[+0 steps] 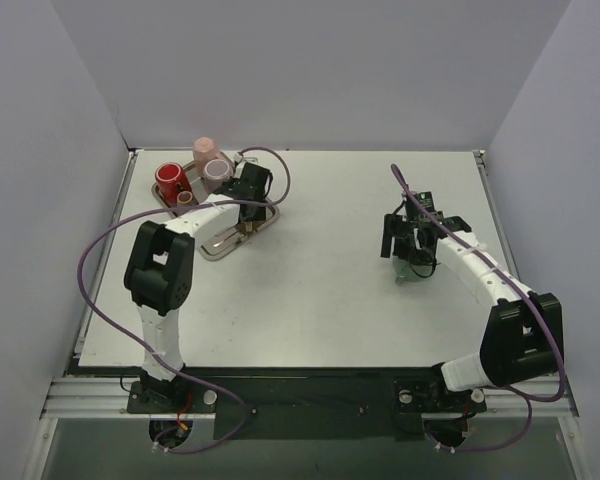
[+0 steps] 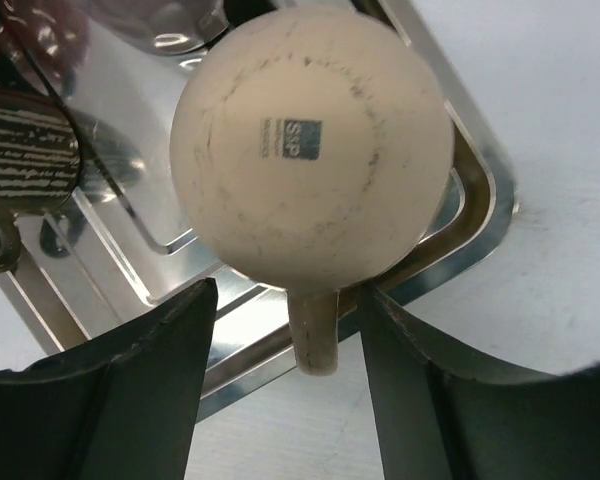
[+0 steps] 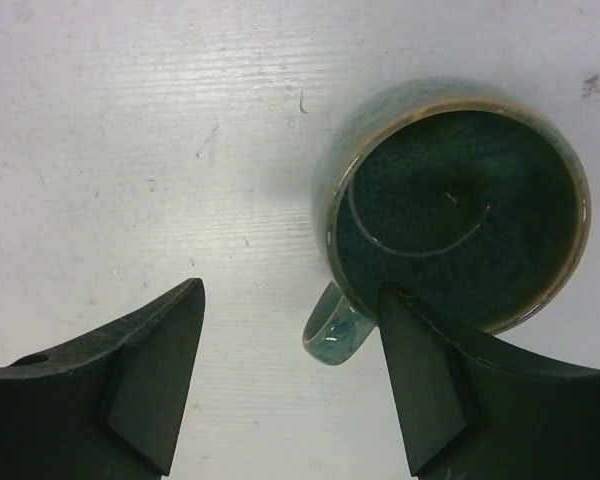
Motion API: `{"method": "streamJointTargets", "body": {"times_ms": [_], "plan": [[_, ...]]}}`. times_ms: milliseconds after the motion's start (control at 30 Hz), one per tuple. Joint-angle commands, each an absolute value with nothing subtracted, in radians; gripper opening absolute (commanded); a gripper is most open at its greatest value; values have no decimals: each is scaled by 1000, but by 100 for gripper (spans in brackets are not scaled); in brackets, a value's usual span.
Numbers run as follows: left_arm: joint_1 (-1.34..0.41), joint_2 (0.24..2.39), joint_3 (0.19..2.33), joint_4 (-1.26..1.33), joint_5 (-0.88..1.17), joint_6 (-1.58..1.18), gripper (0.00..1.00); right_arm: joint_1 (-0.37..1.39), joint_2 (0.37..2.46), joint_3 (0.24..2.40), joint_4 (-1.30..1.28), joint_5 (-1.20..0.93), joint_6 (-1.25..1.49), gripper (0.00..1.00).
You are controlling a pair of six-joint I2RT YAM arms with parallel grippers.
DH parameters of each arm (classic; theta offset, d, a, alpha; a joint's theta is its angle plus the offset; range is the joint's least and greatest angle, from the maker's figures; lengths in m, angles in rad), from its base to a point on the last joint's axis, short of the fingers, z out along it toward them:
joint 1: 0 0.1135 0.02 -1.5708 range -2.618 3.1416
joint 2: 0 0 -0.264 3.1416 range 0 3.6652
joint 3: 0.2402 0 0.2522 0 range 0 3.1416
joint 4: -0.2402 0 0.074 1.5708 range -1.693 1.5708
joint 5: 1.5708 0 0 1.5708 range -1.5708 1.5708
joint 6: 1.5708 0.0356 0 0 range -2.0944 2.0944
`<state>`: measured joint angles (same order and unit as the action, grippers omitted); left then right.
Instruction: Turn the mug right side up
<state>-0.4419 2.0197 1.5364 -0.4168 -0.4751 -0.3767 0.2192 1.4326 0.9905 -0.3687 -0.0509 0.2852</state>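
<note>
A cream mug [image 2: 310, 150] stands upside down in the corner of a metal tray [image 2: 480, 200], its stamped base facing up. Its handle [image 2: 315, 335] points out between the fingers of my left gripper [image 2: 288, 400], which is open and touches nothing. In the top view the left gripper [image 1: 248, 200] hovers over the tray [image 1: 215, 248] and mostly hides this mug. A green mug [image 3: 455, 200] stands right side up on the table. My right gripper [image 3: 292, 380] is open above it, and the mug's handle [image 3: 335, 330] lies between the fingers, untouched. The right gripper also shows in the top view [image 1: 402, 240].
The tray's far end holds a red mug [image 1: 170, 180], two pinkish mugs [image 1: 206, 150] [image 1: 218, 172] and a small one [image 1: 185, 198]. A dark striped mug [image 2: 25, 160] lies left of the cream mug. Grey walls enclose the white table [image 1: 320, 290].
</note>
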Motion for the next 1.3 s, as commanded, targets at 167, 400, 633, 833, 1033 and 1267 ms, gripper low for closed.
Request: {"method": "streamJointTargets", "body": {"times_ms": [167, 400, 633, 833, 1033, 1267], "plan": [[-364, 1916, 1382, -298, -436, -255, 61, 282, 1341, 1000, -407, 23, 256, 65], [-319, 1879, 1307, -173, -269, -141, 46, 284, 1299, 971, -411, 34, 249, 65], [-285, 1778, 1226, -109, -95, -123, 0, 299, 1220, 946, -423, 46, 253, 65], [-258, 1663, 1256, -205, 61, -144, 0, 359, 1123, 954, -439, 48, 253, 65], [-271, 1450, 1321, -344, 469, -242, 0, 580, 956, 931, -159, -58, 325, 71], [-342, 1247, 1344, -374, 752, -390, 0, 765, 939, 795, 576, -172, 624, 79]]}}
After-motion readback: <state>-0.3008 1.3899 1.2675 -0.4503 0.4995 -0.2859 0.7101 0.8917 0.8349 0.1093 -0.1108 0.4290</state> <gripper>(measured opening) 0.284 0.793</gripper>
